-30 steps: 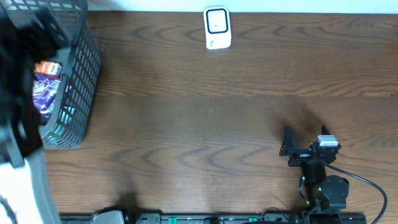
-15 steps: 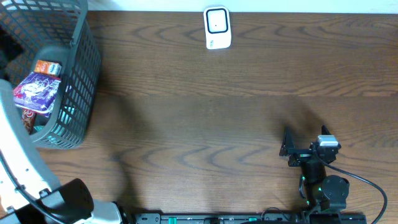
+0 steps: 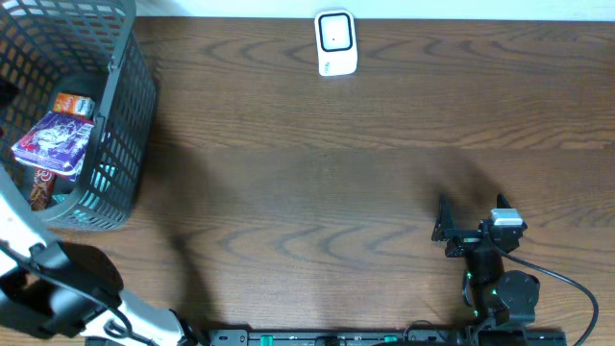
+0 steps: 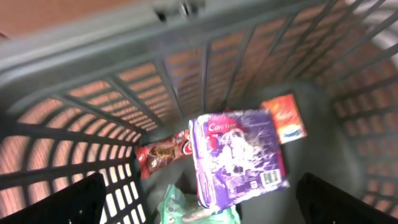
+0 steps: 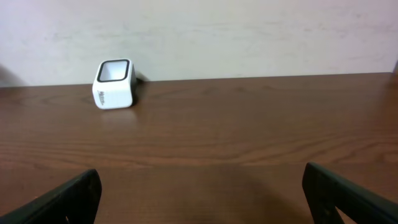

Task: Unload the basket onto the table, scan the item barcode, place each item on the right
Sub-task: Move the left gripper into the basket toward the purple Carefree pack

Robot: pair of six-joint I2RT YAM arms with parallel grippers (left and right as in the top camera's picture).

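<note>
A purple package (image 4: 236,155) with a small barcode near its corner lies on top of the items in the grey mesh basket (image 4: 93,62). Beside it are an orange packet (image 4: 285,117), a red wrapper (image 4: 163,152) and a green packet (image 4: 186,211). My left gripper (image 4: 202,199) hangs open above the basket, holding nothing. From overhead the purple package (image 3: 53,144) shows in the basket (image 3: 125,115) at the far left. The white barcode scanner (image 3: 335,43) stands at the back centre. My right gripper (image 3: 444,226) rests open and holding nothing near the front right.
My left arm's black link (image 3: 62,288) crosses the front left corner. From the right wrist, the scanner (image 5: 114,84) stands far off at the left, against a pale wall. A cable (image 3: 557,279) trails from the right gripper.
My left arm has swung out from over the basket toward the front left corner, uncovering the items inside. The right arm has not moved.
</note>
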